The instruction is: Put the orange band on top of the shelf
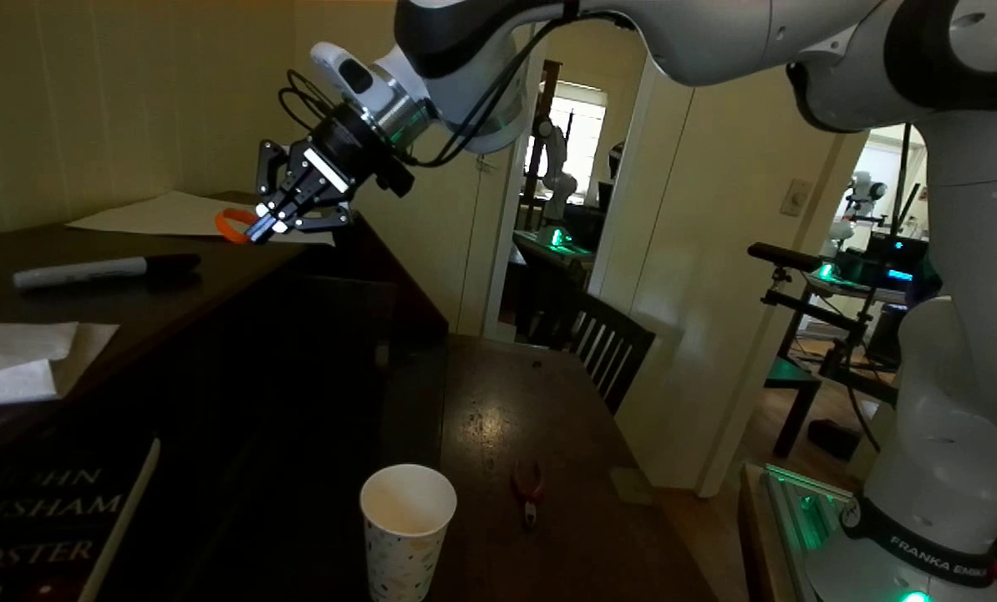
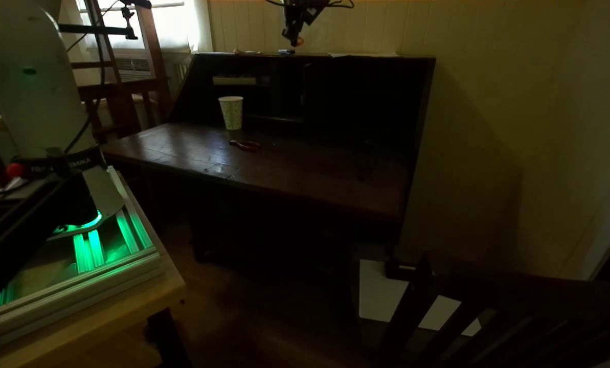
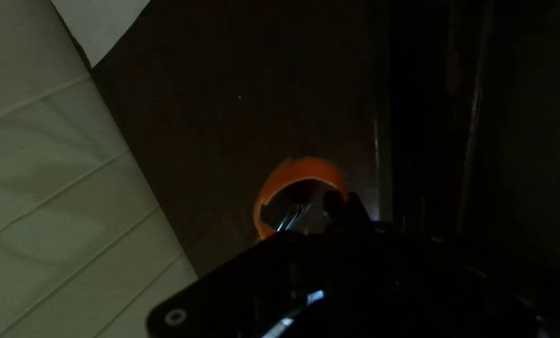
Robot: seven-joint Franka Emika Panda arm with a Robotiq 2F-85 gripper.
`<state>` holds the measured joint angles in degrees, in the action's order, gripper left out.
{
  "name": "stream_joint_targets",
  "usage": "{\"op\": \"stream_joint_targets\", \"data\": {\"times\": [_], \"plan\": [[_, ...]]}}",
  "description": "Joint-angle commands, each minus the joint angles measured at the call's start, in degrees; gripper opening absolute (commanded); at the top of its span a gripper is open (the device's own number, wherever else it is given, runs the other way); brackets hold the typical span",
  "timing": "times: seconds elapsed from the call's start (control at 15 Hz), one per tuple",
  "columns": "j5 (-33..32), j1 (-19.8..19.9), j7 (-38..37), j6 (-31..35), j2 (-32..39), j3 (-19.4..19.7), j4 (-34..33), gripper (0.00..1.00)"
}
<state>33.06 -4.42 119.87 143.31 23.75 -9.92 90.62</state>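
Pinching a looped, flat orange band [image 3: 304, 170], the black two-fingered gripper [image 1: 259, 230] hangs over the top of the tall dark-brown wooden shelf [image 1: 130, 305], its fingers closed on it. I see a white-and-black marker pen [image 1: 101, 272] lying up there, and a speckled white paper cup [image 1: 406, 543] standing on the lower glossy table [image 1: 515, 393].

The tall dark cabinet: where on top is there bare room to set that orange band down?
In an exterior view, the cabinet shows bare wood between the marker and the large white paper, and another strip between marker and folded paper. Where the papers lie is crowded. In the wrist view, bare wood lies beyond the orange band, between wall and front edge.
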Motion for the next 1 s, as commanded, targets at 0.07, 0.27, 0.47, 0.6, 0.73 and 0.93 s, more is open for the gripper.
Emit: {"op": "stream_joint_targets", "data": {"times": [0.07,0.27,0.47,0.6,0.73,0.93], "plan": [[-5.4,1.6,0.4,1.4,5.4,-2.5,-5.8,0.22],[-7.4,2.1,-0.1,2.8,6.5,-3.3,-6.8,0.42],[-8.8,2.1,-2.0,5.8,4.7,-3.2,-5.0,0.62],[-11.9,0.8,-8.4,8.9,1.3,-0.8,-1.4,0.77],[-12.6,-1.2,-16.7,5.5,-4.9,4.0,4.2,0.91],[-13.5,1.9,-25.4,2.2,-13.4,4.0,11.5,1.00]]}}
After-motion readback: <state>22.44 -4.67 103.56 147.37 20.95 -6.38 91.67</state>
